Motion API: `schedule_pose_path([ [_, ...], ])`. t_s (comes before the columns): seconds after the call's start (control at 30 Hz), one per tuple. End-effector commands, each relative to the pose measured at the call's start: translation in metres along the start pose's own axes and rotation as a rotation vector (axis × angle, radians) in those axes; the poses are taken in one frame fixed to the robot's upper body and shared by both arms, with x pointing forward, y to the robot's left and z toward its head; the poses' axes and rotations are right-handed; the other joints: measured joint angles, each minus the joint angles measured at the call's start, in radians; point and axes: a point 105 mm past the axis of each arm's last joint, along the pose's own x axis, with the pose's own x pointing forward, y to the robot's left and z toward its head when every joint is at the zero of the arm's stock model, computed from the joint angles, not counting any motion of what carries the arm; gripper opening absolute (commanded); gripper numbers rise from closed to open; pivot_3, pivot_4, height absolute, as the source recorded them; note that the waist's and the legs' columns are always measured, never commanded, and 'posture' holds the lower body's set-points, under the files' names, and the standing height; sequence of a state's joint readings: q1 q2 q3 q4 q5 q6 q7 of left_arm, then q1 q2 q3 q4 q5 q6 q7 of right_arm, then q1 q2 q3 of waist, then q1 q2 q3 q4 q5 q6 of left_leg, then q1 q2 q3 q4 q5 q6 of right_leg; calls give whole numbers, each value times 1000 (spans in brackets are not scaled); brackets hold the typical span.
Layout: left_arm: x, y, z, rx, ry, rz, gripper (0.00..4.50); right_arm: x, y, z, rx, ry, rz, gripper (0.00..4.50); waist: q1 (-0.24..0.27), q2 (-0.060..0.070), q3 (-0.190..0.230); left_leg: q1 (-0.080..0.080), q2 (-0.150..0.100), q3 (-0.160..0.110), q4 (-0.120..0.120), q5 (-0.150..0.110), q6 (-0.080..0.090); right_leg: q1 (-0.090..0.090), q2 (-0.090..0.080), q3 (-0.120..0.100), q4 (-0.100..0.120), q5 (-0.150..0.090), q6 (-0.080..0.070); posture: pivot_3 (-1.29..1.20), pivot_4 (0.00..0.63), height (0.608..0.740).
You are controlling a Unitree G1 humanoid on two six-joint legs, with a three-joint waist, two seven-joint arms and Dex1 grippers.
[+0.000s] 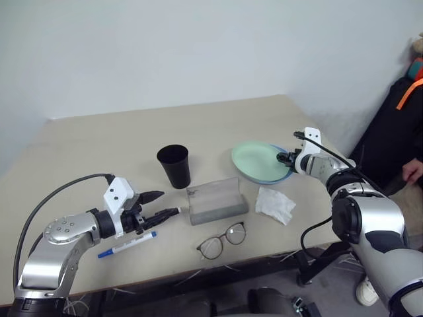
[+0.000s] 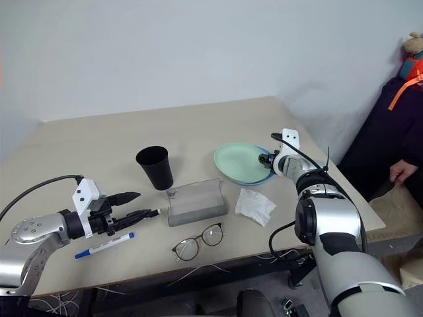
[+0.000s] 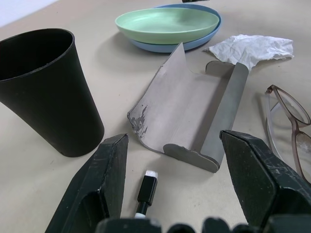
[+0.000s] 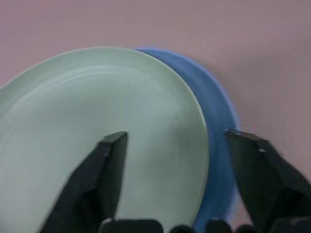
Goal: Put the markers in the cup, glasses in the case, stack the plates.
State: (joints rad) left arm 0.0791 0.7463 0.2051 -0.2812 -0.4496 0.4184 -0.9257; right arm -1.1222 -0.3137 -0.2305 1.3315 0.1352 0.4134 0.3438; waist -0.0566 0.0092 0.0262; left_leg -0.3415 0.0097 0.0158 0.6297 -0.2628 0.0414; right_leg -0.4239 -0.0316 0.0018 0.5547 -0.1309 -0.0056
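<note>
- Nearest the camera, at the table's front edge, the glasses point(image 1: 222, 240) are seen lying open and lens-down on the beige table point(image 1: 86, 145), off to the right of the left gripper point(image 1: 160, 205) and apart from it.
- Just below the left gripper, on the table surface, the blue-capped marker point(image 1: 127, 244) is laid flat, untouched.
- The left gripper is held with its two black fingers spread apart; between them, in the left wrist view, the marker with black ends point(image 3: 146, 194) is seen, its tip pointing toward the case point(image 3: 189, 121). Whether this marker is gripped further back or merely lies between the fingers cannot be told.
- Directly ahead of the left gripper the case is found, standing open, its lid raised; nothing is seen inside it.
- The cup point(image 1: 174, 166) is stood upright ahead of the left gripper and beyond the case's left end, close to the case but not touching it.
- A crumpled white tissue point(image 1: 275, 203) is placed just right of the case, between the case and the right gripper point(image 1: 285, 158), nearer the front.
- The right gripper is held over the right rim of the plates, its fingers point(image 4: 97, 184) wide apart and nothing held.
- The mint green plate point(image 4: 97, 126) is seen resting on the light blue plate point(image 4: 216, 121), slightly offset so that the blue rim shows on the side toward the right gripper.
</note>
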Motion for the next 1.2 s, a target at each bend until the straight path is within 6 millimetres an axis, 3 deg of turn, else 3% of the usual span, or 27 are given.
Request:
schedule_pose_path([
  [0.03,2,0,10,30,-30,-5,3167,-6,5,32,-41,-89,9,4472,0,0,0,0,0,0,0,0,0,0,0,0,0,0,0,0,0,735],
  [0.17,4,-1,11,32,-34,-9,3167,-14,1,48,-106,-120,13,4472,1,0,0,0,0,0,0,0,0,0,0,1,0,0,0,0,0,735],
  [0.27,6,-1,12,33,-39,-13,3167,-29,12,60,-284,-97,198,4472,2,1,0,0,-1,0,0,0,0,0,1,2,0,0,0,0,0,735],
  [0.37,6,-2,12,30,-40,-15,3167,-48,12,41,-447,-11,378,4472,5,-1,-1,0,-1,-1,0,0,0,0,1,5,0,-1,2,0,0,735],
  [0.53,6,-2,11,28,-40,-17,3167,-67,16,27,-505,24,475,4472,4,-3,-2,0,-1,1,0,-1,1,-1,1,7,2,-1,2,0,0,735],
  [0.63,7,-4,10,20,-39,-25,3167,-96,16,-10,-572,120,627,4472,12,-2,-2,0,-1,0,0,-1,1,-1,2,6,3,-2,2,0,0,735],
  [0.77,7,-5,9,15,-38,-28,3167,-110,22,-29,-613,172,693,4472,9,-2,-1,1,-1,2,1,-1,1,-1,1,7,4,-2,3,0,0,735],
  [1.0,7,-5,8,10,-38,-28,3167,-108,27,-51,-659,231,694,4472,7,-6,0,3,0,3,2,-4,-3,-1,0,0,-1,-3,3,0,0,735],
  [1.2,8,-5,8,9,-38,-32,3167,-91,30,-61,-686,241,637,4472,9,-7,1,2,2,3,3,-4,-3,-2,-1,-4,-1,-3,3,0,0,735],
])
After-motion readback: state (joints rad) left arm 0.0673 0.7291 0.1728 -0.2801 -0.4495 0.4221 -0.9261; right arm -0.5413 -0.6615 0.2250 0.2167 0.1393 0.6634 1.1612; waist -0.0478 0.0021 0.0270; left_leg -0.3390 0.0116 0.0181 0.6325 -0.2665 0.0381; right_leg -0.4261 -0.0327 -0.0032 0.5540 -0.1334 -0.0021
